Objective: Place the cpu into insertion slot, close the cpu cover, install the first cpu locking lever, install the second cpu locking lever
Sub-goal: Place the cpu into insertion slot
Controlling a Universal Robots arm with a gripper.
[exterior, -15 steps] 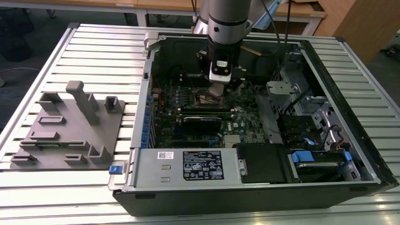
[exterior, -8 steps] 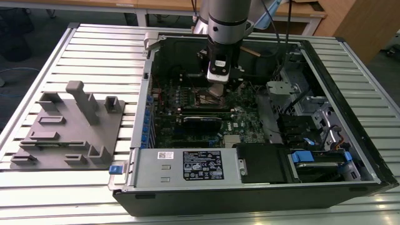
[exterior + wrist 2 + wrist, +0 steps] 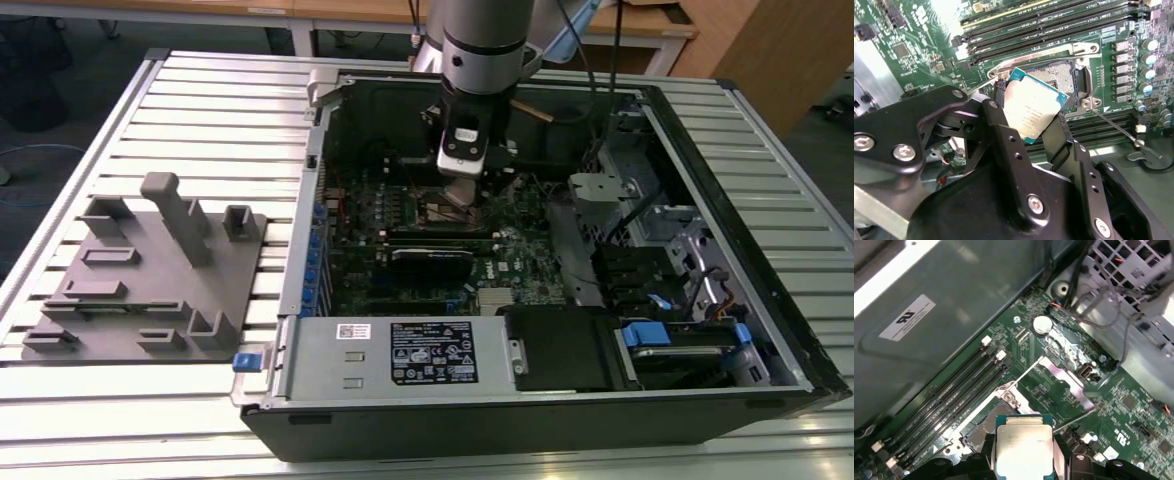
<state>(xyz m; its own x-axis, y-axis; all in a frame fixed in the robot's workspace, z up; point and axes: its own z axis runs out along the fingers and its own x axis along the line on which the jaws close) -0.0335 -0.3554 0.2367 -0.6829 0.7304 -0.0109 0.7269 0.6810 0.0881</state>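
Observation:
The cpu point(image 3: 1030, 111), a flat square chip with a silvery-tan top and green edge, is tilted between my fingers point(image 3: 997, 131). My gripper point(image 3: 1029, 117) is shut on it. It hangs just above the insertion slot point(image 3: 1055, 79), whose dark pin field and silvery rim lie open beneath it. In the first wrist view the cpu point(image 3: 1023, 449) sits over the near part of the insertion slot point(image 3: 980, 429). The cpu cover point(image 3: 1070, 386) stands swung open beside the socket. A thin wire locking lever point(image 3: 1115, 128) sticks out free. In the exterior view my gripper point(image 3: 459, 192) hangs over the motherboard point(image 3: 527, 270).
Long memory slots point(image 3: 1054, 27) run along one side of the socket, and a row of capacitors point(image 3: 1149, 60) along another. The computer case wall point(image 3: 300, 230) and drive bays point(image 3: 667, 260) enclose the board. A grey fixture block point(image 3: 147, 270) stands on the table at the exterior view's left.

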